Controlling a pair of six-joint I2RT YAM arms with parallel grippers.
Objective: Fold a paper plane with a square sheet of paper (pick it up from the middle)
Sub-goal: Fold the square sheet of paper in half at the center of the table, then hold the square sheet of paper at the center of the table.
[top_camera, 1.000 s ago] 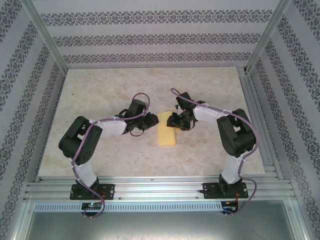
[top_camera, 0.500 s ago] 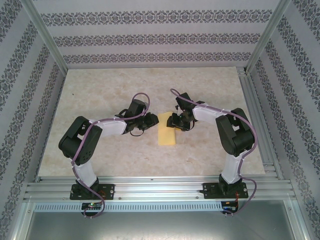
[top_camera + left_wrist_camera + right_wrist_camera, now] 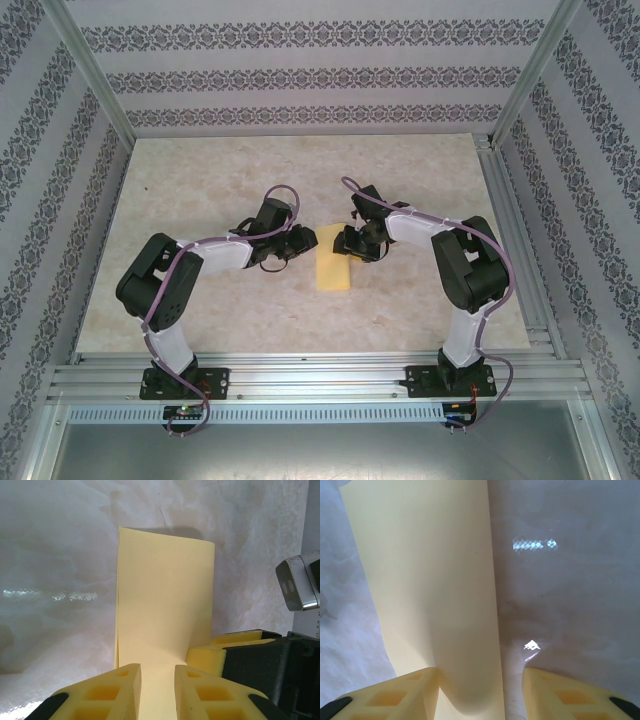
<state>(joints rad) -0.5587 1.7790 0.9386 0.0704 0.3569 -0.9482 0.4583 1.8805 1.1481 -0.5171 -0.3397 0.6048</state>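
Paper: the square sheet of paper lies on the marbled desk between the two arms. It reads as a narrow pale-yellow rectangle, long axis running near to far. The left fingers sit low at its far left corner and the right fingers at its far right corner, facing each other across the sheet's far end.

Left wrist view: the yellow foam pads are parted by a narrow gap. The sheet passes under that gap, not pinched. A second layer peeks out along one long edge. One foam finger of the other arm sits against the opposite long edge.

Right wrist view: the pads are spread wide with nothing clamped. The paper bulges up between them, pressed to one pad and clear of the other.
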